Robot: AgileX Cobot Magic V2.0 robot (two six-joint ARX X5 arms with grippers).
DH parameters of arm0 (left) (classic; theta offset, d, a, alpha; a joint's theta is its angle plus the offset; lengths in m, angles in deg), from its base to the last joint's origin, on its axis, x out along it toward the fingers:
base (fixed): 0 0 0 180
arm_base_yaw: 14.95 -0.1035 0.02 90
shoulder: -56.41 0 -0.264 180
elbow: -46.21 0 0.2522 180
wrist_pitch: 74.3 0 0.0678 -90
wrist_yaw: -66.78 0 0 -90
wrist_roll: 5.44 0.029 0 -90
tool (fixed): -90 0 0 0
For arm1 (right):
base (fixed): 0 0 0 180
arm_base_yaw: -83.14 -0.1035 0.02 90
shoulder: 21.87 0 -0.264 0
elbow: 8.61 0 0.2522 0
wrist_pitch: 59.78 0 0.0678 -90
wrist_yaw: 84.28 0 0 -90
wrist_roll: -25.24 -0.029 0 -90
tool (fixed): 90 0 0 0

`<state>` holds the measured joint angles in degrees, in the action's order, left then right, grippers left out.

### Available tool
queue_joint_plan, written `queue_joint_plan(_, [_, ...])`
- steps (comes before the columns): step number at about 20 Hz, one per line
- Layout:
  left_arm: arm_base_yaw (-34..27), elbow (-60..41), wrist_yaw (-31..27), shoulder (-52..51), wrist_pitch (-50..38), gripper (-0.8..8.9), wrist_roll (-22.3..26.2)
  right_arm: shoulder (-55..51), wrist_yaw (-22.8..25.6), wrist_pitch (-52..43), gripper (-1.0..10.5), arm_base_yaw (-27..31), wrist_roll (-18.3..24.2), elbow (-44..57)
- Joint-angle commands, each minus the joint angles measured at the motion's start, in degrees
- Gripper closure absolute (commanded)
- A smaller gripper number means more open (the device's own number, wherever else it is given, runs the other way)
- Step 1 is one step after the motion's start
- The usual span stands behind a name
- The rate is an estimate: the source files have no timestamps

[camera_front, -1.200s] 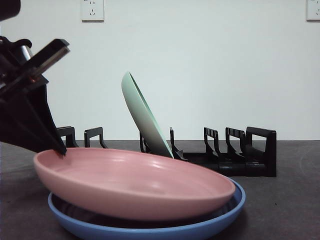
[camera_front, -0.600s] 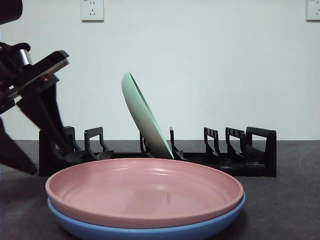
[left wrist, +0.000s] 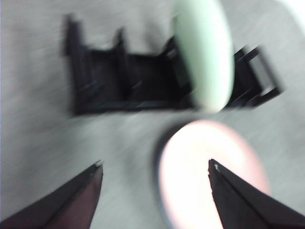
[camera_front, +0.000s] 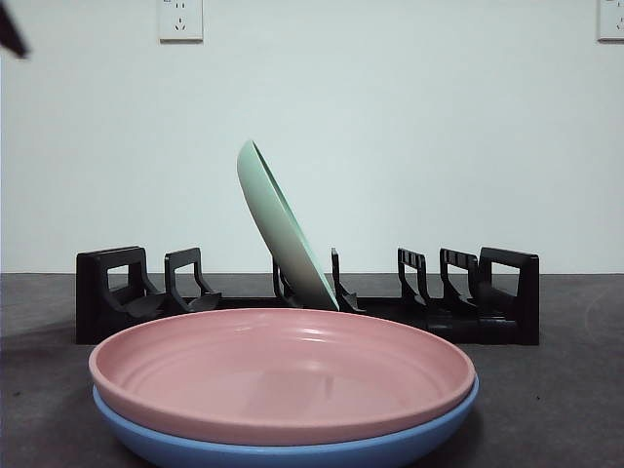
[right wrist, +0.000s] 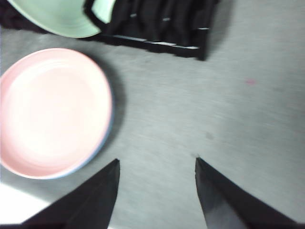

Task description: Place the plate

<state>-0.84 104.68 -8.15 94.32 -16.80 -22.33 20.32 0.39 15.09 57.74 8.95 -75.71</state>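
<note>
A pink plate lies flat on a blue plate at the front of the table. A pale green plate leans in a slot of the black dish rack behind them. In the blurred left wrist view my left gripper is open and empty, high above the pink plate, the green plate and the rack. My right gripper is open and empty over bare table to the right of the pink plate, with the green plate and rack beyond.
The table top is dark grey. Two wall sockets sit on the white wall behind. A black tip of an arm shows at the top left corner of the front view.
The gripper at the left let go of the pink plate's rim, and the plate dropped flat onto the blue plate. That arm then rose out of the front view.
</note>
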Motion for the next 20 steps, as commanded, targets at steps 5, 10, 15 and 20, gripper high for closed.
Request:
queue_joint_plan(5, [-2.9,1.0,-2.1,-4.8,10.6,4.59,5.7,17.5,-12.7,-8.8,7.0,-0.3,2.3,-8.5])
queue_joint_plan(10, [-2.9,1.0,-3.7,-5.8,10.8,4.60,5.5,35.9,-15.3,-8.3,7.0,-1.5,5.5,-26.3])
queue_joint_plan(15, [-2.9,1.0,-3.7,-5.8,10.6,4.60,5.5,50.5,-17.4,-6.2,7.0,-4.3,6.2,-41.6])
queue_joint_plan(20, [-2.9,1.0,-4.8,-5.8,10.7,4.61,5.4,62.0,-17.4,-5.8,7.0,-7.8,5.9,-53.1])
